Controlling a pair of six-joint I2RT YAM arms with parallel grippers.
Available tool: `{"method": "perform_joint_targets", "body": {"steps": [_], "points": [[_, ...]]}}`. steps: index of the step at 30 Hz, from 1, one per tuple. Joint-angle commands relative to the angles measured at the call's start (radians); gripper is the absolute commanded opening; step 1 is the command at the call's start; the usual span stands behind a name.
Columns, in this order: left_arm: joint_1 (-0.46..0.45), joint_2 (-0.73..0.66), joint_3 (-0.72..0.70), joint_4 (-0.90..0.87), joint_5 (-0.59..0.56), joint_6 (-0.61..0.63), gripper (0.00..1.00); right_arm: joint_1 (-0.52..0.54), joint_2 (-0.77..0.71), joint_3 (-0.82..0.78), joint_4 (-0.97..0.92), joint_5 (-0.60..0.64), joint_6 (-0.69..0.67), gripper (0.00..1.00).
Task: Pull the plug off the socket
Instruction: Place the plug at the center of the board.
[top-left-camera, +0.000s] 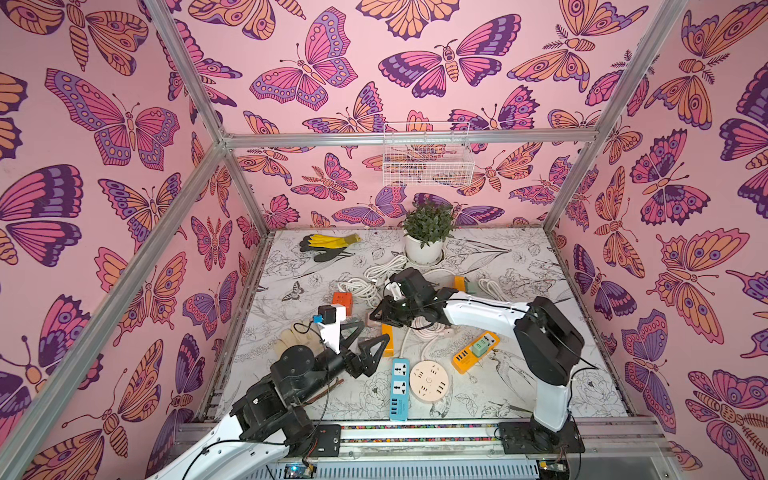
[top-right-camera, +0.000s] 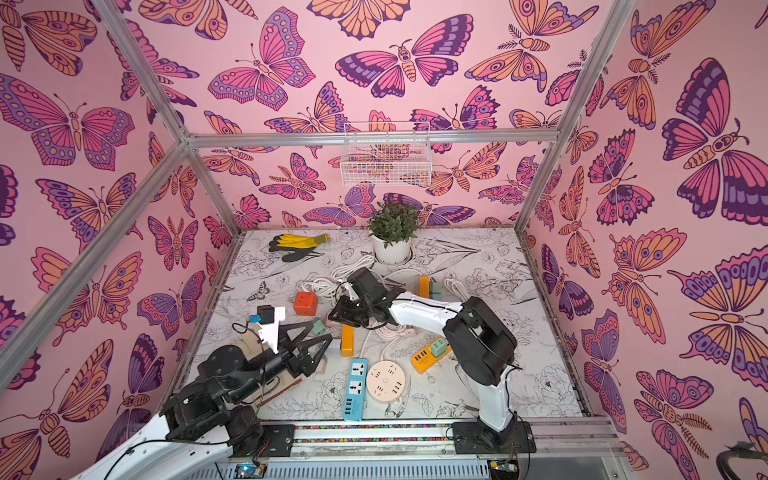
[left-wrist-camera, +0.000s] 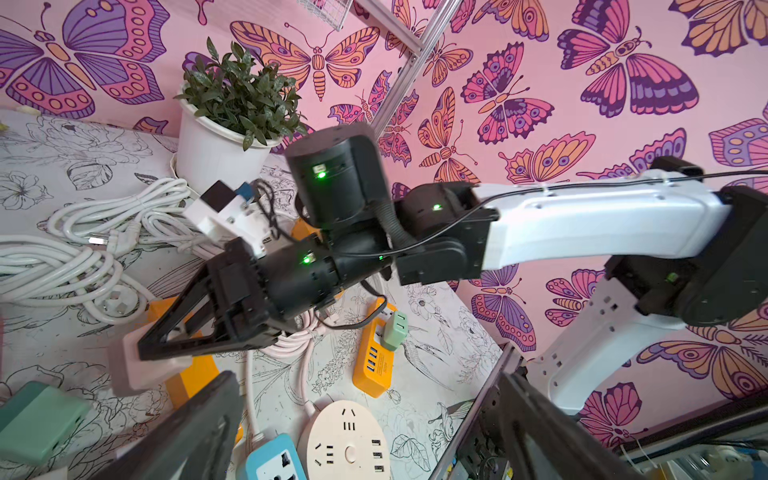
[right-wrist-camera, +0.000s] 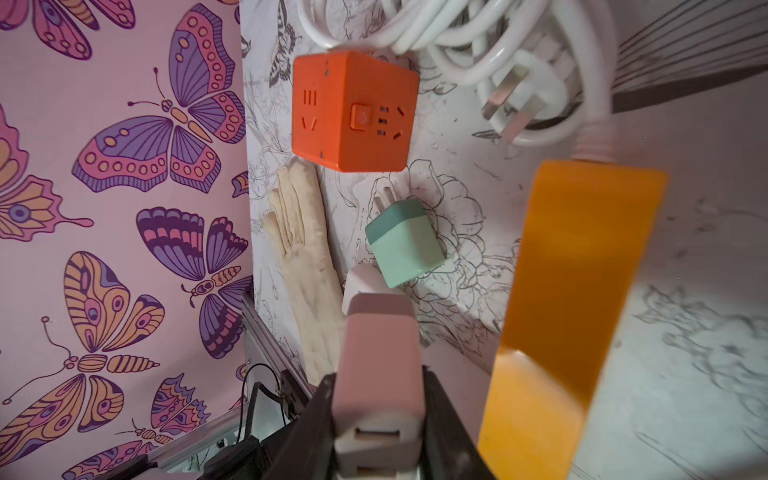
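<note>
Plug (right-wrist-camera: 376, 340): pink, pinched between the pressed-in jaws of the right gripper (left-wrist-camera: 145, 351), USB end toward the wrist camera, low over the table (top-left-camera: 519, 374) near its middle. We cannot tell whether its pins sit in any socket; the far end is hidden behind its own body.

Risks as we judge them, biggest item down:
- Left gripper (top-right-camera: 322, 331) hangs spread wide, holding nothing, close to the right one. A wide pull that way could knock the two together.
- Cords (right-wrist-camera: 457, 41): white loops just beyond the working spot, plus a pink cord (left-wrist-camera: 291, 345) under the right wrist. A drag across them may snag.
- Strip (right-wrist-camera: 582, 270): orange, on edge, just beside the plug. If the pins are in it, nothing holds it down, so it could lift with the plug instead of letting go.
- Green plug (right-wrist-camera: 405, 243): loose, pins out, just ahead of the held one. A forward slip would shove it.

Position: we see the plug centred between the right jaws, gripped on its long sides, strip to one side, green plug ahead
</note>
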Motion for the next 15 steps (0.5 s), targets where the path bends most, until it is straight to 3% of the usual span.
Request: {"method": "perform_joint_targets", "body": {"steps": [1, 15], "points": [[0.006, -0.046, -0.018, -0.053, -0.017, -0.013, 1.00, 0.015, 0.058, 0.082, -0.021, -0.009, 0.005, 0.25], [0.006, -0.115, -0.025, -0.086, -0.016, -0.028, 0.99, 0.083, 0.295, 0.381, -0.102, -0.053, 0.024, 0.28]]}}
